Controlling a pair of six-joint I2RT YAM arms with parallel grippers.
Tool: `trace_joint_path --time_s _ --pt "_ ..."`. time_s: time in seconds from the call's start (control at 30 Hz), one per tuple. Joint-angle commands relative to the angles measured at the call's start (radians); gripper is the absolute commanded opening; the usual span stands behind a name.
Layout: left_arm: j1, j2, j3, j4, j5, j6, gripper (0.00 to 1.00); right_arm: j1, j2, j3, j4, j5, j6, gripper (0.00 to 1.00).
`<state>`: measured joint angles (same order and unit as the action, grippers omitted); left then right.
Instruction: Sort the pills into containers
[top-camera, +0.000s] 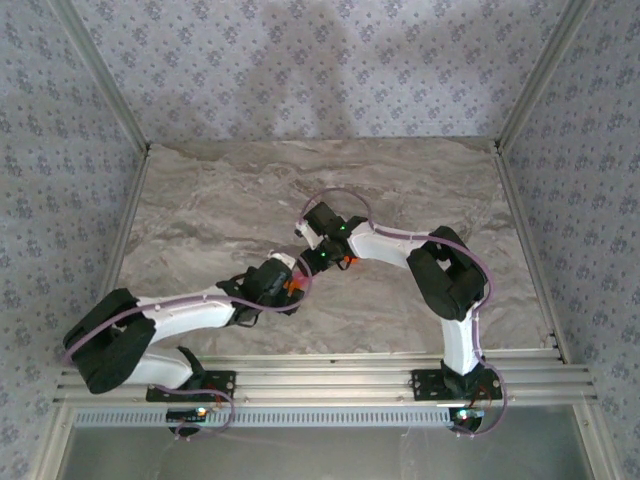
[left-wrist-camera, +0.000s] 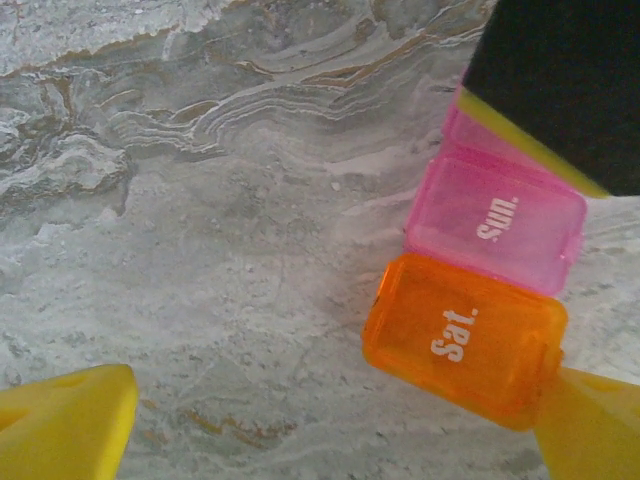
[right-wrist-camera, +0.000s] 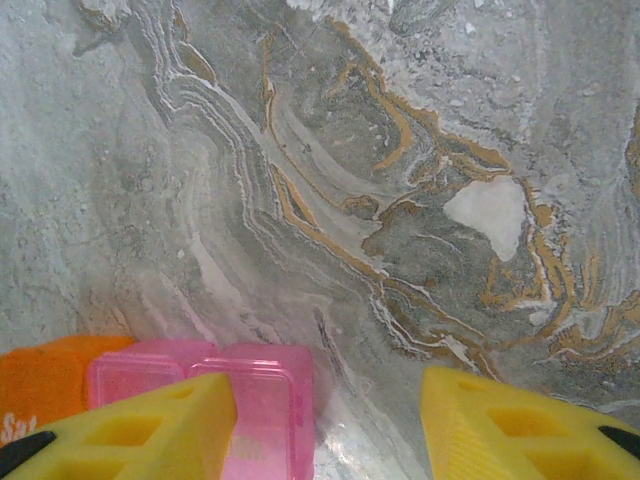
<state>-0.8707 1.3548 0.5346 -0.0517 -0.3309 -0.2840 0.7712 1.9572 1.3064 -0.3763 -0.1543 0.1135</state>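
left gripper (left-wrist-camera: 335, 410): jaws spread wide, nothing gripped; one finger (left-wrist-camera: 590, 430) is seen at the near corner of the orange box (left-wrist-camera: 465, 340), touching or just beside it; the other finger is well apart from the containers.
right gripper (right-wrist-camera: 330, 410): jaws parted with part of the pink box and bare table between them, nothing clamped; one finger (right-wrist-camera: 150, 430) is placed over the pink box (right-wrist-camera: 250, 400); the other is beside the containers, not touching.
containers: orange "Sat." and pink "Sun." boxes joined side by side, laid flat on the marble table (left-wrist-camera: 200, 200); orange lid closed; pink lid state cannot be told.
handling (judged): light, stiff thin plastic, smooth; skidding on the marble is expected when pushed; lid hinges are taken as fragile.
hold (judged): best pinched across the narrow width of the joined pair, or pinned from above on the orange box while the pink lid edge is worked.
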Motion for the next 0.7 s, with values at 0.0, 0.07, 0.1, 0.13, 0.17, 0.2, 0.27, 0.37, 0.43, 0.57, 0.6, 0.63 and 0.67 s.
trace_joint_path --time_s 0.0,0.07,0.1,0.13,0.17,0.2,0.27,0.37,0.43,0.57,0.6,0.63,0.67 --pt "-0.004 0.018 0.028 0.028 -0.076 0.020 0.99 0.008 0.043 -0.038 -0.053 0.020 0.008 0.54" --pt "-0.005 0.020 0.028 0.029 -0.093 0.020 0.99 0.008 0.043 -0.040 -0.053 0.021 0.008 0.54" --pt "-0.003 0.019 0.028 0.027 -0.098 0.019 0.99 0.008 0.044 -0.041 -0.052 0.021 0.008 0.54" --pt "-0.004 0.015 0.027 0.026 -0.102 0.019 0.99 0.008 0.043 -0.043 -0.052 0.020 0.006 0.54" --pt "-0.001 0.011 0.025 0.025 -0.104 0.017 0.99 0.009 0.043 -0.044 -0.050 0.021 0.006 0.54" --pt "0.001 0.004 0.024 0.026 -0.103 0.016 0.99 0.009 0.043 -0.046 -0.049 0.021 0.006 0.54" --pt "0.002 -0.010 0.021 0.025 -0.102 0.012 0.99 0.008 0.044 -0.048 -0.047 0.020 0.006 0.54" --pt "0.006 -0.032 0.016 0.027 -0.100 0.009 0.99 0.009 0.046 -0.050 -0.044 0.019 0.008 0.54" --pt "0.013 -0.043 0.015 0.025 -0.096 0.010 0.99 0.008 0.049 -0.053 -0.041 0.017 0.009 0.53" --pt "0.023 -0.060 0.012 0.023 -0.087 0.011 0.99 0.008 0.052 -0.055 -0.038 0.015 0.010 0.53" --pt "0.026 -0.062 0.011 0.023 -0.085 0.010 0.99 0.008 0.052 -0.055 -0.038 0.016 0.011 0.53" --pt "0.030 -0.065 0.013 0.021 -0.084 0.011 0.99 0.009 0.053 -0.056 -0.037 0.015 0.011 0.53" --pt "0.035 -0.065 0.015 0.016 -0.084 0.009 0.99 0.009 0.054 -0.056 -0.037 0.016 0.011 0.53"
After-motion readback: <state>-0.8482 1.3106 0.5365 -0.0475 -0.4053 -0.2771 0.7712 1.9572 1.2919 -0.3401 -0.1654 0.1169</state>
